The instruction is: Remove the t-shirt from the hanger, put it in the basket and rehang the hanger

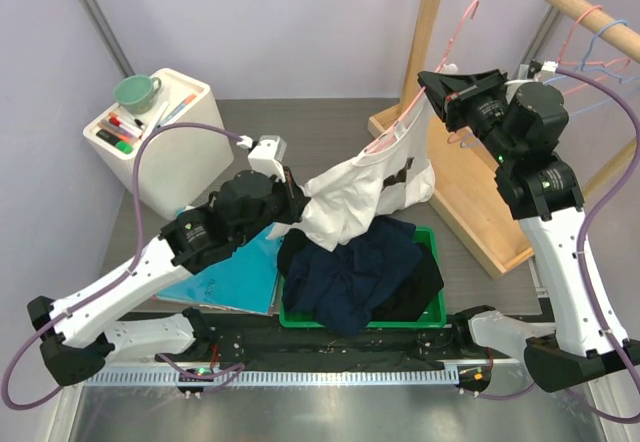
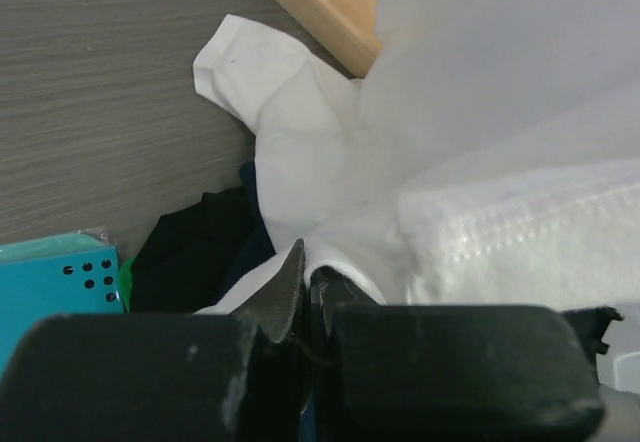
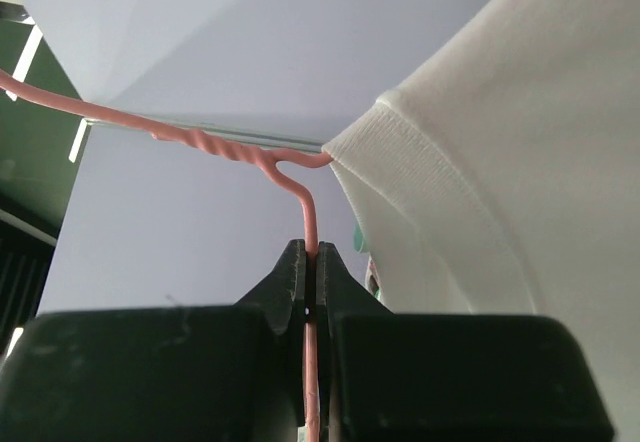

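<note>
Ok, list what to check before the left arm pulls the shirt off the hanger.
1. Right gripper shut on the pink hanger wire: ok.
2. Left gripper shut on a fold of the white t-shirt: ok.
3. Hanger hook off the wooden rail, held up in the air: ok.
4. Collar clear of the hanger: not ok, its ribbed edge sits right at the wire's bend.
5. Shirt hem free of the dark clothes in the green bin: cannot tell, it drapes onto them.
</note>
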`<state>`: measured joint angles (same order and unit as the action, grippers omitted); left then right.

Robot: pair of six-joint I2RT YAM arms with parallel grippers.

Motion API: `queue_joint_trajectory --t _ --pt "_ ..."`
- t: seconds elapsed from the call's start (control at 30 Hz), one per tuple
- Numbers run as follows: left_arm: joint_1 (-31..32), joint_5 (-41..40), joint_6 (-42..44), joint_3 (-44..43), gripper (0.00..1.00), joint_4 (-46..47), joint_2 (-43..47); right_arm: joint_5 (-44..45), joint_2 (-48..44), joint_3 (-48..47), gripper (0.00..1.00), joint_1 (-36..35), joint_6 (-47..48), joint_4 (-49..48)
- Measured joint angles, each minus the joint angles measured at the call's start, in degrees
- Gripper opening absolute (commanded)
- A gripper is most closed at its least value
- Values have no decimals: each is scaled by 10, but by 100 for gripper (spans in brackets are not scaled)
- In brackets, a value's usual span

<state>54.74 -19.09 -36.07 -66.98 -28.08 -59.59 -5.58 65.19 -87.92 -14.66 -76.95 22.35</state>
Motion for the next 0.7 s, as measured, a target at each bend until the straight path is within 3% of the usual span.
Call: queue_joint_trajectory --t 0.17,0.43,0.53,0.7 --pt "0 -26 -17 13 0 0 6 4 -15 -26 1 0 7 5" --pt "0 -25 -64 143 0 7 144 1 -15 -33 1 -2 15 21" --pt "0 -10 -70 147 0 19 129 -26 -9 -29 1 -2 3 15" --pt "0 17 -59 72 0 31 23 -97 -4 -29 1 -2 -14 -6"
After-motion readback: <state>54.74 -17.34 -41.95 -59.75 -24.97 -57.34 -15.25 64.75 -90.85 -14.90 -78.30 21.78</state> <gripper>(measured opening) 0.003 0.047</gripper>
